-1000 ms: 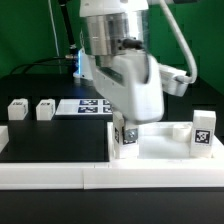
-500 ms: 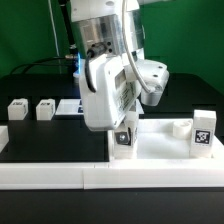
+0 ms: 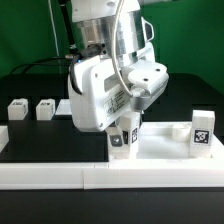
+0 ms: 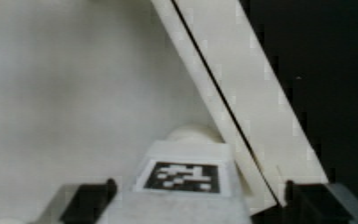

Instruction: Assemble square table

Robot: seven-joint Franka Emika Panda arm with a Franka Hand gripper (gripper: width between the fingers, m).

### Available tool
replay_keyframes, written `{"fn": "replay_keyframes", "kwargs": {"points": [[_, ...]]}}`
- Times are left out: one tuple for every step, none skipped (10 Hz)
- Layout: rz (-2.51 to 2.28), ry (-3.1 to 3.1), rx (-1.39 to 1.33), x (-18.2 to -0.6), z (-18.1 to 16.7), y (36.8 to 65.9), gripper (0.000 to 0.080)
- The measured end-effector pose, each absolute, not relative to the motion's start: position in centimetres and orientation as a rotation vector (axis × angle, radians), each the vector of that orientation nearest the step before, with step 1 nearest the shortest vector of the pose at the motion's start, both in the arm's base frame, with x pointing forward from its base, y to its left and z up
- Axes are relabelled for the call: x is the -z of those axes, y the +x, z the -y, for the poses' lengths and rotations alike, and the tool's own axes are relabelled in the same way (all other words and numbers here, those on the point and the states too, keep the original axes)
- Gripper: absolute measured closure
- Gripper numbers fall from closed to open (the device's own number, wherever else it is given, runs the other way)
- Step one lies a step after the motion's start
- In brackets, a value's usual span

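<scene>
The gripper (image 4: pixel 202 198) is open above the square table slab (image 3: pixel 165 148). Its fingers (image 4: pixel 94 200) stand on either side of the tagged leg (image 4: pixel 188 168) without touching it. This leg stands upright at the slab's corner on the exterior view's left. A second leg (image 3: pixel 203 130) stands at the slab's right end. A third leg (image 3: pixel 17 110) and a fourth leg (image 3: pixel 45 109) rest on the black worktop (image 3: pixel 50 140), well apart from the slab.

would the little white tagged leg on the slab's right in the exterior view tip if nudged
Probably not: the small white plastic tagged leg stands upright, taller than wide, at the white square plastic slab's edge. It looks rigid and likely light, but it is screwed into the slab, so expect it to stay upright.
</scene>
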State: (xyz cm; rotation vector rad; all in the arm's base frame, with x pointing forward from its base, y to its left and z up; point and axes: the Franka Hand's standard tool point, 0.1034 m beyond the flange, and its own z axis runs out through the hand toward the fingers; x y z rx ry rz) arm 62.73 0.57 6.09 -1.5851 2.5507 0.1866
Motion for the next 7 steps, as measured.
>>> {"fn": "replay_keyframes", "kwargs": {"points": [[-2.457, -1.733, -0.175, -5.99, -0.84, 62.47, 0.0186], [-2.320, -1.915, -0.166, -6.06, -1.25, 62.24, 0.0157], [-2.160, -2.098, -0.151, -6.29, -1.38, 62.18, 0.0152], [-1.984, -2.262, -0.116, -6.36, -1.22, 62.35, 0.0152], [-1.941, -2.298, -0.111, -6.29, -1.16, 62.34, 0.0151], [-1.874, -2.352, -0.106, -6.25, -1.10, 62.33, 0.0151], [-1.721, -2.467, -0.088, -6.23, -0.94, 62.35, 0.0151]]}}
